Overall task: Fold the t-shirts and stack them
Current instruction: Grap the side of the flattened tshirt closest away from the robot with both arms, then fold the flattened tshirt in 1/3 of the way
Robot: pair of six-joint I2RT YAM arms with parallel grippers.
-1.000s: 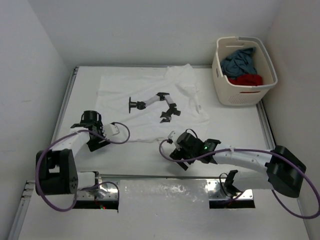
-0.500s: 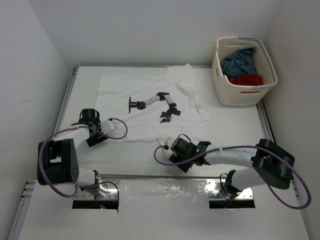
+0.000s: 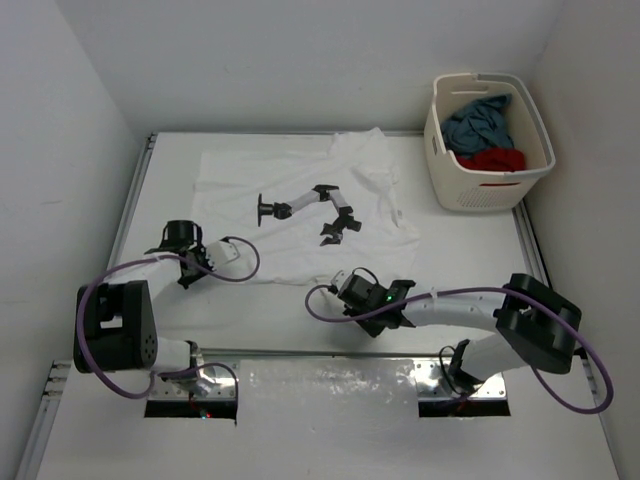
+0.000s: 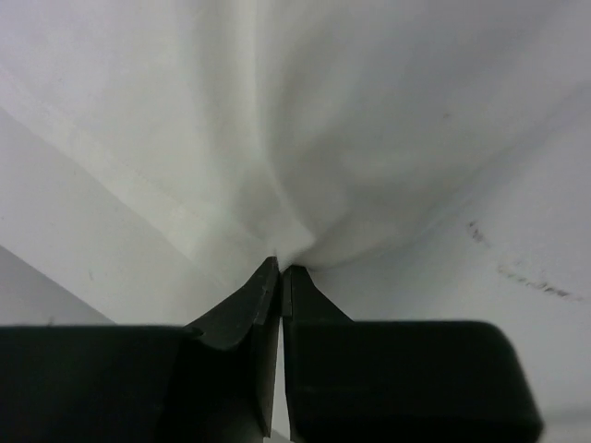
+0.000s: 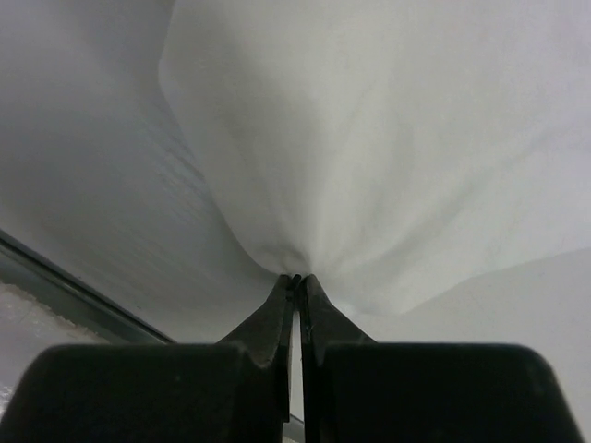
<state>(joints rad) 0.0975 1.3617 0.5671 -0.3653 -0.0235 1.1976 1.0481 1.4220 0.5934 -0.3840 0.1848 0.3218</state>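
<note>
White table — white t-shirt spread out, cream basket far right

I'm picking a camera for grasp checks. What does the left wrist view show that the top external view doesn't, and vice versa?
Only the left wrist view: the left gripper shut on a pinch of the white t-shirt, with creases fanning out from the pinch. Only the top external view: the shirt's whole spread with its black print, the right gripper at its near edge, and the cream laundry basket holding the blue-grey shirt and the red shirt. Both: the white t-shirt, the left gripper and the table.
</note>
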